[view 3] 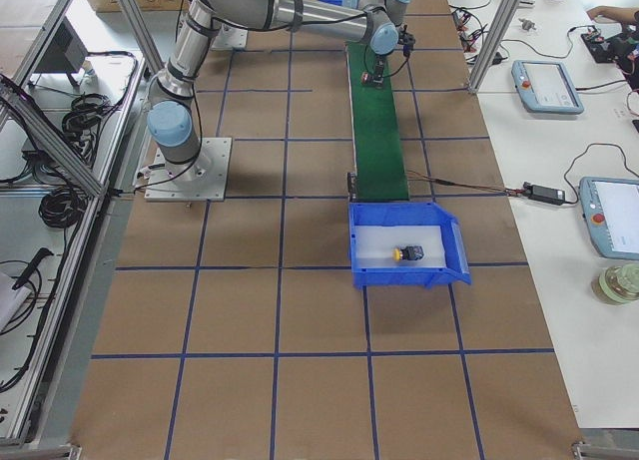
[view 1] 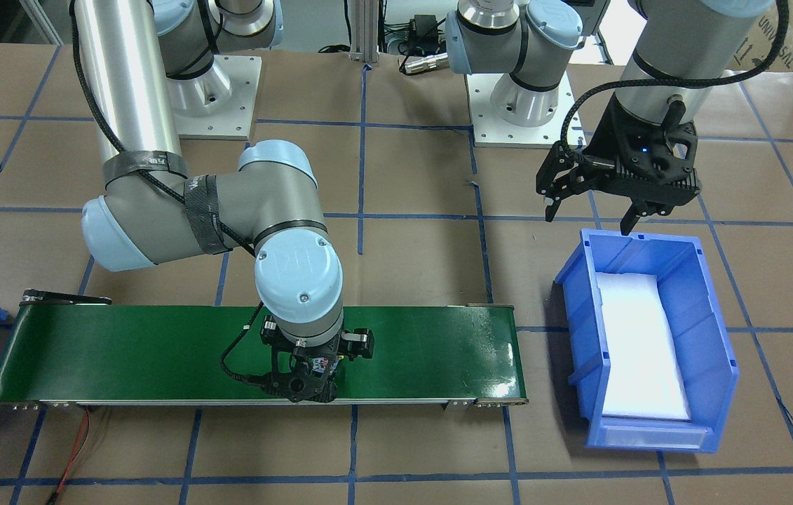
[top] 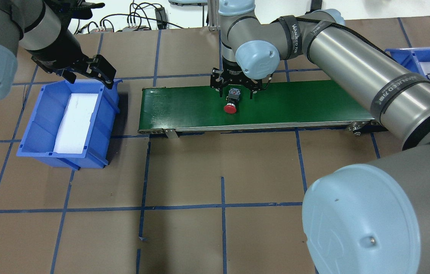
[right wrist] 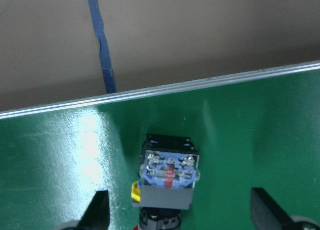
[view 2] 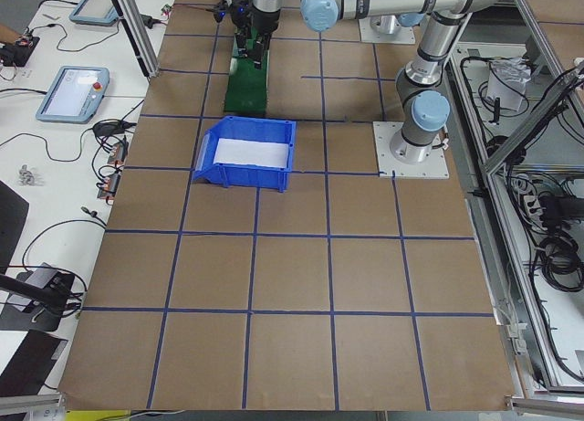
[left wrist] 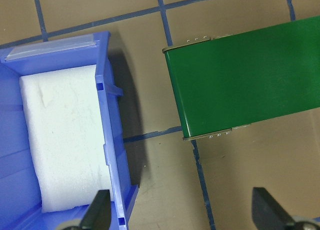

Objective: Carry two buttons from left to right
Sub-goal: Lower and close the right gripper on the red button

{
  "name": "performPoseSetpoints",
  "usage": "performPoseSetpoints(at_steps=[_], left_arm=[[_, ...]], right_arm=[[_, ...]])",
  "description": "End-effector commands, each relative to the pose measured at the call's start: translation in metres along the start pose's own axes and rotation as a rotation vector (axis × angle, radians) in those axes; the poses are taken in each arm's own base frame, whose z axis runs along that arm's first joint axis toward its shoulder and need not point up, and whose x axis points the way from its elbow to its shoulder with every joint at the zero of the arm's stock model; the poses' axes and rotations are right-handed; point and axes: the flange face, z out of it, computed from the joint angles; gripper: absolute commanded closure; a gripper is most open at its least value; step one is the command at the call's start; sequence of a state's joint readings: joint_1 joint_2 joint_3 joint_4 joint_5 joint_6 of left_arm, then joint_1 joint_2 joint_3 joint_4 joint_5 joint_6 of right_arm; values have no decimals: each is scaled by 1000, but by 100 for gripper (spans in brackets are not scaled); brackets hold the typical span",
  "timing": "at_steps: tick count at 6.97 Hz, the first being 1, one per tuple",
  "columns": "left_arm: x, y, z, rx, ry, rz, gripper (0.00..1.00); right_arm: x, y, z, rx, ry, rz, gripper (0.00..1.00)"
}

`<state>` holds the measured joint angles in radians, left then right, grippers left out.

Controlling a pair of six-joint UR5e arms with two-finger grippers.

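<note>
Right tool: hanging wide open, fingers straddling the red button, seemingly lining up a pinch on its boxy block.
Red button: lying on its side directly beneath the right tool, with a glossy domed cap and a squarish grey-blue contact end.
Yellow button: sitting in the far bin, well apart from both tools; likely delivered.
Left tool: hovering spread wide and holding nothing over the source bin, where only soft white foam is showing.
Belt: smooth, shiny green, bridging the two bins across the desk.
</note>
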<state>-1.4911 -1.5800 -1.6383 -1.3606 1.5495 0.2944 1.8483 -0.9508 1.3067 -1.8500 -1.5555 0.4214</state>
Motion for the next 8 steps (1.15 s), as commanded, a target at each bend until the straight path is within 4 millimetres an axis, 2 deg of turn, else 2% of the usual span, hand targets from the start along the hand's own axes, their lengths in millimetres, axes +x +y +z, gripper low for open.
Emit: performPoseSetpoints(at_steps=[1,3,4,6,7,8], left_arm=[[0,0,0,0,0,2,0],[0,0,0,0,0,2,0],[0,0,0,0,0,2,0],[0,-1,2,-3,1,2,0],[0,-1,0,1,0,3,0],[0,-2,1,-1,1,2,0]], right_arm=[[0,-4,4,13,-6,2,14],[4,-10,5,8,-13,-14,69],[4,-10,5,11,-11,-18,91],[15,-17,-2,24,-6,-75,95],[38,-31,-18,43,-13,-83,96],[69,-45,-48,68,-22,-103,95]])
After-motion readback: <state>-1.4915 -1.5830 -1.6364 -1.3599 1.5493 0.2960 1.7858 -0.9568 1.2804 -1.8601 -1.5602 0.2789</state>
